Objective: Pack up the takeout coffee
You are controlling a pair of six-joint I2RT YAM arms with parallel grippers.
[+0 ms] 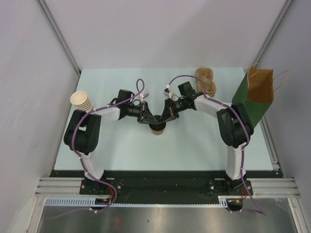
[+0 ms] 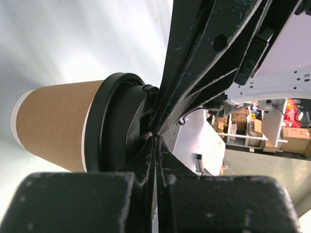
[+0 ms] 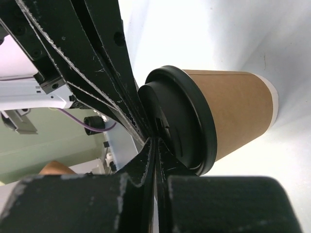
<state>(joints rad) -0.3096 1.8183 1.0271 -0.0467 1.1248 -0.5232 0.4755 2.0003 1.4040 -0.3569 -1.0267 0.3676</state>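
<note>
Standing upright mid-table, the coffee cup (image 1: 157,129) sits right under the left pincer (image 1: 153,121) and right pincer (image 1: 162,120), both pinched closed and empty, tips meeting on its lid (image 2: 116,127), the paper bag (image 1: 256,94) far off to the right.

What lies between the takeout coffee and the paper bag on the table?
In the top view, only the right arm crosses above that stretch from the takeout coffee to the paper bag. The table under it looks bare.

coffee cup (image 1: 157,129) left of bag (image 1: 256,94)
</note>
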